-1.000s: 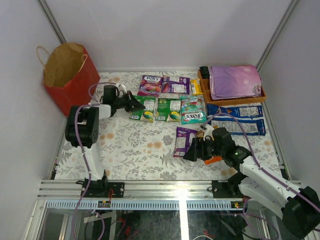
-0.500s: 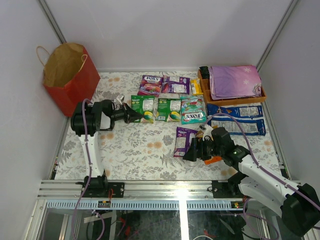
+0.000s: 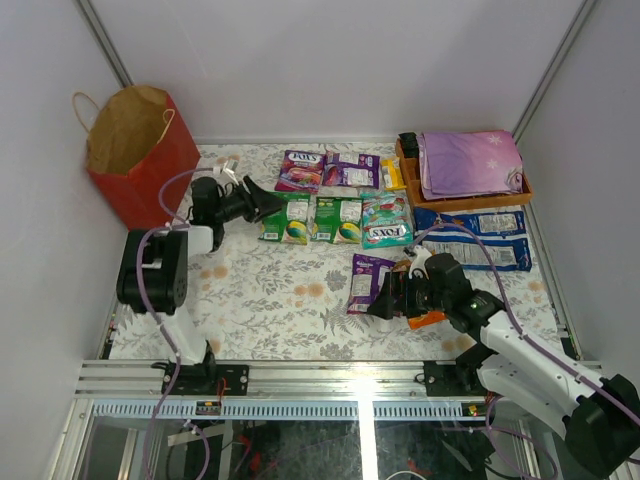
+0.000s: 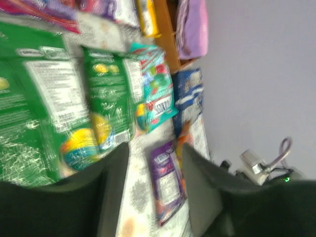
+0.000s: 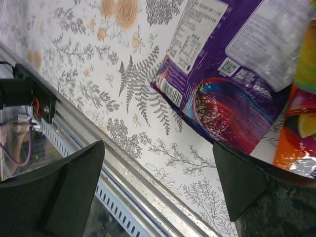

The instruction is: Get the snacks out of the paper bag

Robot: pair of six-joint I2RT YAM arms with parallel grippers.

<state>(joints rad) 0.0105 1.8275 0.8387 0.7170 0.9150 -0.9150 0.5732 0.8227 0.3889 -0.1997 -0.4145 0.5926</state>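
The large red paper carrier bag [image 3: 140, 165] stands upright at the far left corner, its inside bottom out of sight. The left gripper [image 4: 154, 148], blurred, has its fingers parted and empty near a glossy green flat packet [image 3: 285, 218]. The right gripper [image 5: 158, 148] gapes wide and empty over a glossy purple packet [image 5: 232, 74]. An orange packet [image 5: 301, 123] is cut off at the frame edge.

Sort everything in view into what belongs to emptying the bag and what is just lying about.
Job in hand: red paper bag; green packets; purple FOX'S packets; teal packet; lone purple packet; orange packet; blue-and-white packs.
Lying about: purple star-marked cloth; wooden tray.
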